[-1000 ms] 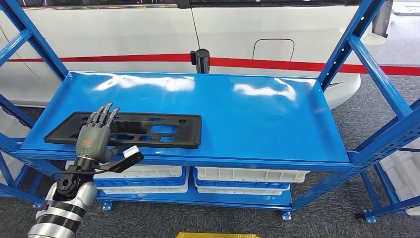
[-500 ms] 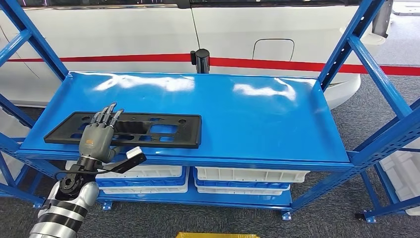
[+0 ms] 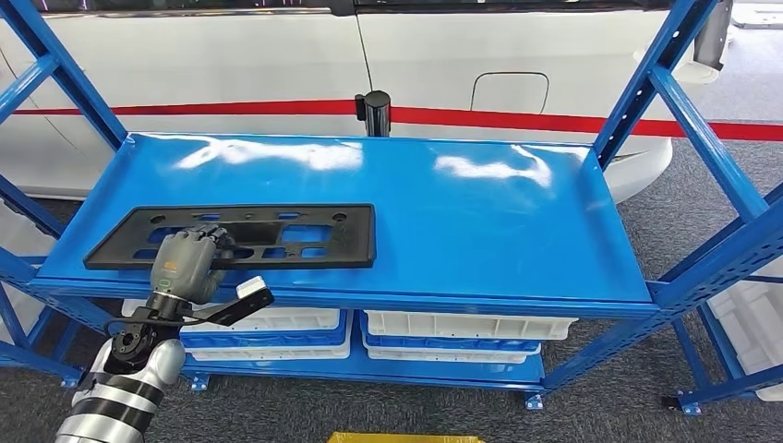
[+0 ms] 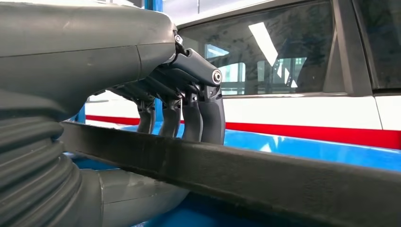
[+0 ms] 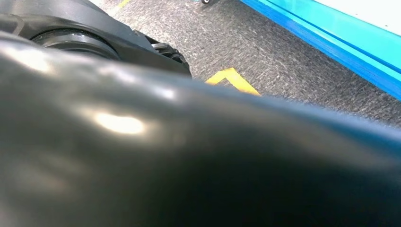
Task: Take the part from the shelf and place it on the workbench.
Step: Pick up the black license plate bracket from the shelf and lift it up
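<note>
I see my left hand (image 3: 187, 261) clamped on the flat black perforated plastic panel (image 3: 277, 235), fingers (image 4: 208, 111) curled over its edge.

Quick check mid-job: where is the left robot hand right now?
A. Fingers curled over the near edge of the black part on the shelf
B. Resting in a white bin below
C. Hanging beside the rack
A: in the head view the left robot hand has its fingers curled over the near edge of the black part on the blue shelf.

Shelf (image 3: 480, 221) surface lies bare right of the part (image 3: 305, 235); blue uprights (image 3: 646, 83) flank it.
</note>
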